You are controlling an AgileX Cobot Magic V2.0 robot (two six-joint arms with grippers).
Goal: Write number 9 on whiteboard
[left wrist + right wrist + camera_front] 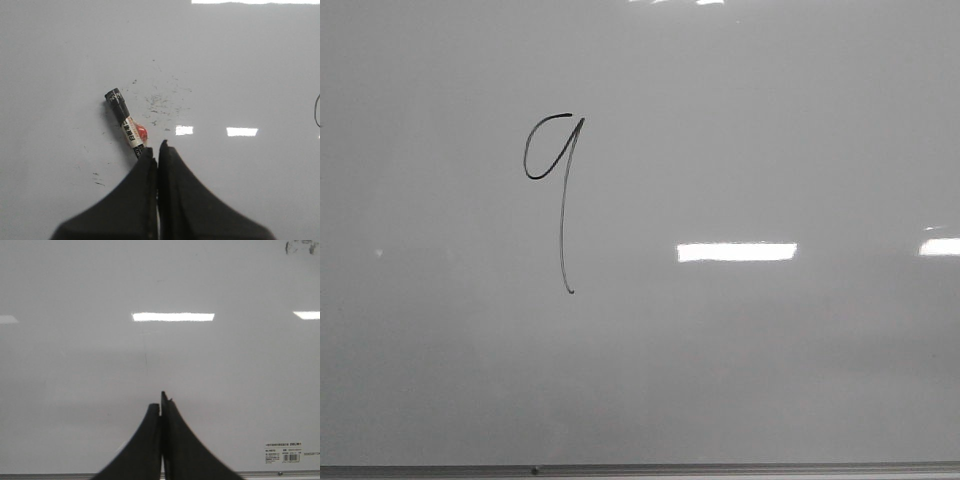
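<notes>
The number 9 (561,230) stands in thin black marker on the whiteboard (770,380), left of centre in the front view, with a small loop and a long tail. Neither gripper shows in that view. In the left wrist view my left gripper (158,147) is shut with its fingers pressed together and nothing between them. A black and white marker (126,123) with a red patch lies flat on the board, its near end hidden behind the left finger. My right gripper (161,402) is shut and empty above bare board.
A grey metal edge strip (720,468) runs along the board's near side. Faint ink smudges (160,100) lie beyond the marker, and a dark smudge (300,246) sits far off. A small printed label (284,451) is stuck near the edge strip.
</notes>
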